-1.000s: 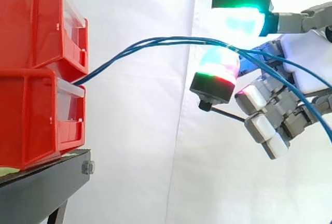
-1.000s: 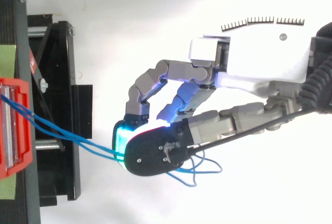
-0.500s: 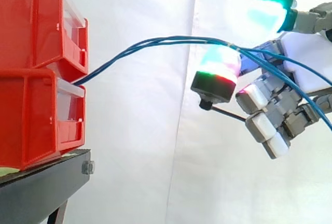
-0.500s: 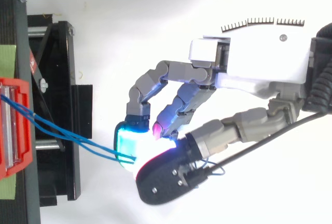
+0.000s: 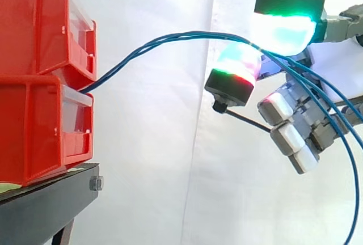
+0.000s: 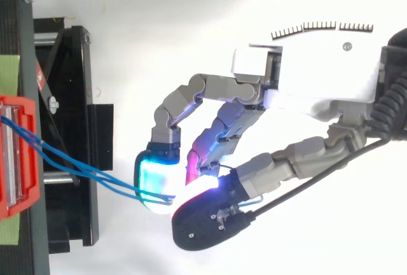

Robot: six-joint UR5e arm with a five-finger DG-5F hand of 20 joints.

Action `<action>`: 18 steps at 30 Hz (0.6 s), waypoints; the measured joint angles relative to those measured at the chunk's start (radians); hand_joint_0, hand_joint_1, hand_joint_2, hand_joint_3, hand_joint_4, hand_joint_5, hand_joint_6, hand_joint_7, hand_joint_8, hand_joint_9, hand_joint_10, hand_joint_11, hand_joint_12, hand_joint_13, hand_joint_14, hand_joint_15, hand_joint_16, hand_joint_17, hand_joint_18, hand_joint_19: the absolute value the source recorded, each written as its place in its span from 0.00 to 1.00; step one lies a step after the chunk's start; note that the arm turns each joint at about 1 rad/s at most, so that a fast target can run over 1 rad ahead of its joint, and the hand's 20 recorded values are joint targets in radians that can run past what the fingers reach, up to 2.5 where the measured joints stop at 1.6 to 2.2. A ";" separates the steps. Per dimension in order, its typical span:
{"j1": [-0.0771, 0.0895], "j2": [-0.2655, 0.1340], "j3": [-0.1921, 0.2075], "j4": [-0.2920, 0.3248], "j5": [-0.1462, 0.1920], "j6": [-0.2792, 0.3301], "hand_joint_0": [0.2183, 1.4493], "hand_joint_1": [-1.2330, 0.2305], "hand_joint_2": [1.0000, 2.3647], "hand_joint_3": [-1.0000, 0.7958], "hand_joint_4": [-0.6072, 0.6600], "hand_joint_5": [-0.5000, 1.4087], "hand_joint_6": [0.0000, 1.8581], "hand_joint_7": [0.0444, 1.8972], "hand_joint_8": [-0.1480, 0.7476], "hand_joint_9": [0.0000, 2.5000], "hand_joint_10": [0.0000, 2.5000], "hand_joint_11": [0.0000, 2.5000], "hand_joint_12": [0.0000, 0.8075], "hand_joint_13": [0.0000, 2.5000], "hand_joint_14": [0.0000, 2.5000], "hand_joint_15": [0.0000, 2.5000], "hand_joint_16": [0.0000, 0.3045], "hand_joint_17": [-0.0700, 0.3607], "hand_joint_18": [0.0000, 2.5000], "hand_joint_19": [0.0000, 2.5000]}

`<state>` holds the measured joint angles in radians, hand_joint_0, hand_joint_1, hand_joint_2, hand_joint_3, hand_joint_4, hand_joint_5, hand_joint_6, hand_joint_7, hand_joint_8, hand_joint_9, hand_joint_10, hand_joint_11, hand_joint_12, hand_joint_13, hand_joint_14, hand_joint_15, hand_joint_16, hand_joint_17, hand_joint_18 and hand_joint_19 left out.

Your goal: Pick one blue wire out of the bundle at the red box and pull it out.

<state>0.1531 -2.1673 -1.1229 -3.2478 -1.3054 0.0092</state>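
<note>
A bundle of thin blue wires (image 5: pixel 148 46) comes out of the gap between two stacked red bins (image 5: pixel 39 29) at the left. It arcs up and to the right into my hand (image 5: pixel 334 72). The green-white glowing thumb pad (image 5: pixel 283 28) sits over a finger pad (image 5: pixel 237 66), and the wires are pinched between them. Past the pinch the strands hang down at the right edge. From above, the blue wires (image 6: pixel 76 168) run from the red bin (image 6: pixel 19 160) to the cyan fingertip (image 6: pixel 156 176) of the hand (image 6: pixel 318 77). The other fingers are curled below.
The bins rest on a black stand (image 5: pixel 45 205), whose frame (image 6: pixel 70 128) lies under the wires in the top view. A white curtain hangs behind. Open air lies between the bins and the hand.
The thumb, which had lifted off the wires half a second ago, has come back down onto them. The wire arc stands a little higher, and slack hangs lower at the right.
</note>
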 measured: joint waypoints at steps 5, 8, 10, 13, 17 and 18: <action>0.000 0.001 0.000 -0.005 -0.001 0.000 0.47 0.29 0.01 0.50 0.33 0.14 0.51 0.49 0.48 0.38 0.00 0.27 0.42 0.37 0.01 0.22 0.10 0.32 0.30 0.25; 0.000 0.005 0.000 -0.012 0.000 -0.002 0.46 0.29 0.02 0.47 0.39 0.14 0.51 0.45 0.47 0.38 0.00 0.27 0.42 0.37 0.01 0.22 0.10 0.32 0.31 0.24; 0.000 0.010 0.000 -0.019 0.000 -0.004 0.41 0.28 0.01 0.41 0.43 0.14 0.51 0.47 0.47 0.38 0.01 0.28 0.41 0.37 0.01 0.22 0.09 0.31 0.31 0.22; 0.001 0.016 0.000 -0.035 0.000 -0.006 0.36 0.30 0.00 0.28 0.44 0.15 0.50 0.46 0.48 0.39 0.01 0.28 0.41 0.37 0.01 0.22 0.10 0.32 0.31 0.23; 0.002 0.024 0.000 -0.061 0.000 -0.008 0.30 0.40 0.00 0.28 0.46 0.18 0.48 0.52 0.49 0.42 0.01 0.28 0.41 0.38 0.01 0.23 0.09 0.31 0.31 0.24; 0.003 0.026 0.000 -0.067 0.000 -0.009 0.30 0.42 0.00 0.28 0.46 0.19 0.48 0.52 0.49 0.43 0.01 0.28 0.41 0.38 0.01 0.23 0.09 0.31 0.31 0.24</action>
<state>0.1558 -2.1415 -1.1229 -3.3144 -1.3055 0.0000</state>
